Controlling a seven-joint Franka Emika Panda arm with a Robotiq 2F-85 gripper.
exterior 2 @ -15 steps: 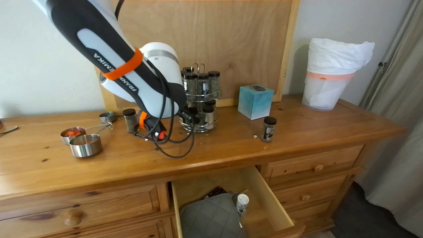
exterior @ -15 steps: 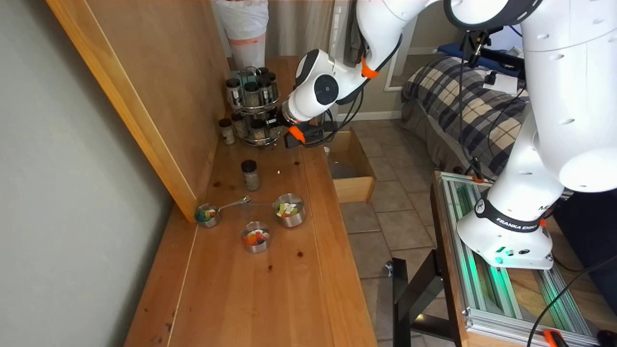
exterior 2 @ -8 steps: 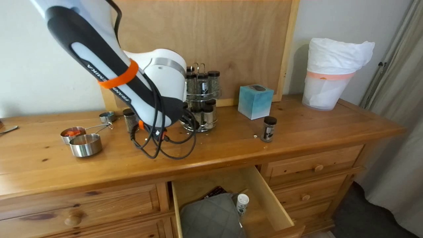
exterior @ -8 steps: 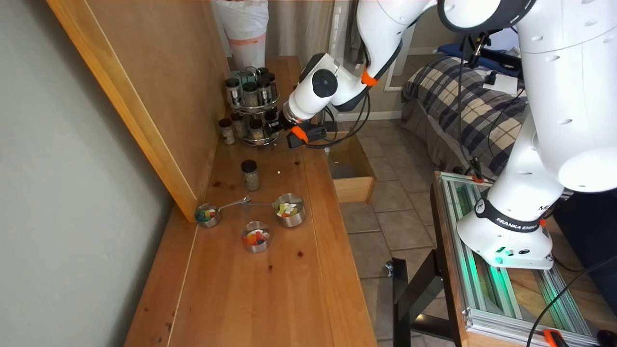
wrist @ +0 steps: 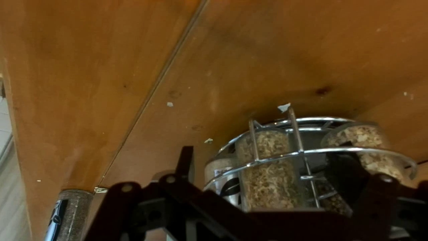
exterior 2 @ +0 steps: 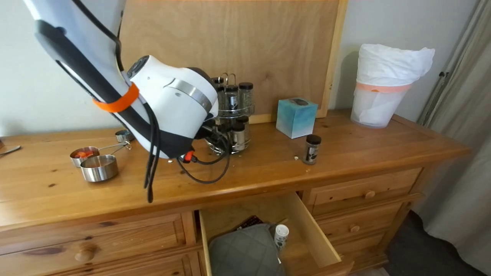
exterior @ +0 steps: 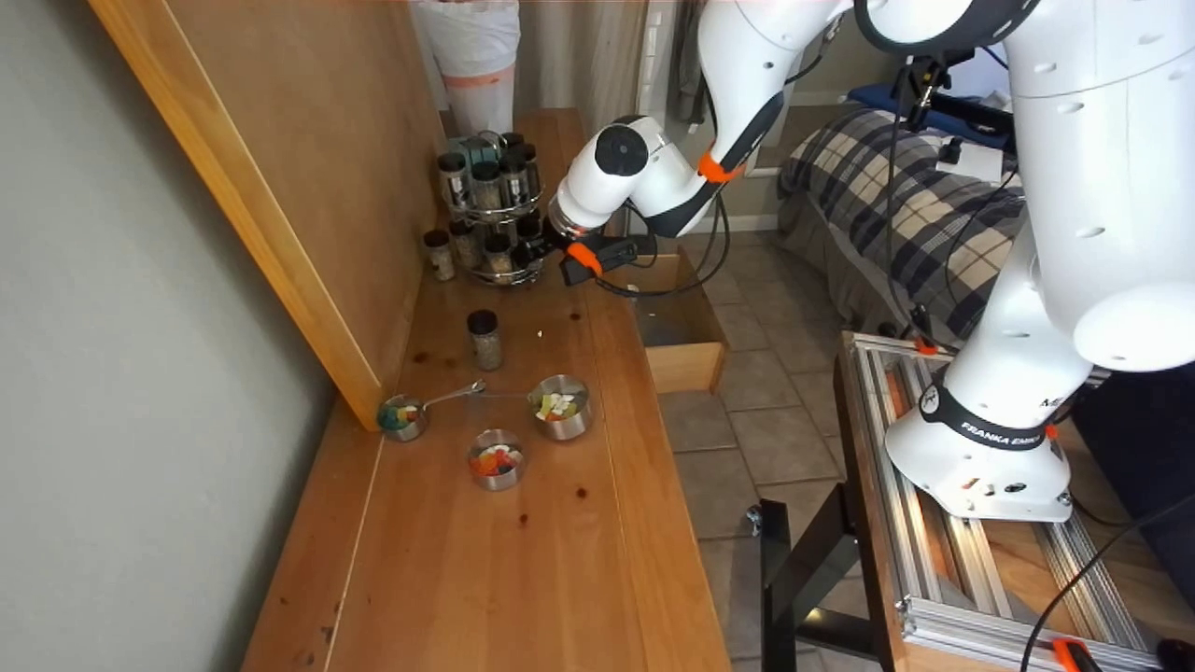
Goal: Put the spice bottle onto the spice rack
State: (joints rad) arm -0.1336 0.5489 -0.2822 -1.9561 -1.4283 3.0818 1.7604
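Observation:
The spice rack [exterior: 492, 215], a two-tier wire carousel filled with dark-capped jars, stands near the back panel; an exterior view shows my arm partly covering the rack [exterior 2: 234, 115]. In the wrist view my gripper [wrist: 265, 152] is open at the lower tier. Between its fingers [wrist: 186, 160], with a gap on each side, the spice bottle [wrist: 264, 170], clear glass with flaky contents, sits inside the wire ring [wrist: 321, 151]. Its cap is hidden behind the gripper body. Whether it rests fully on the tier floor I cannot tell.
Loose jars stand outside the rack: one [exterior: 485, 341] toward the cups, one [exterior: 439, 254] by the panel, one [exterior 2: 312, 150] near the tissue box [exterior 2: 296, 119]. Three metal cups [exterior: 560, 408] hold colourful pieces. A drawer [exterior 2: 307, 234] juts out below; a lined bin [exterior 2: 378, 99] stands behind.
The jaws have opened. My forearm and wrist have swung and tilted, moving leftward in an exterior view, while the gripper stays by the lower tier. The rack has shifted very slightly.

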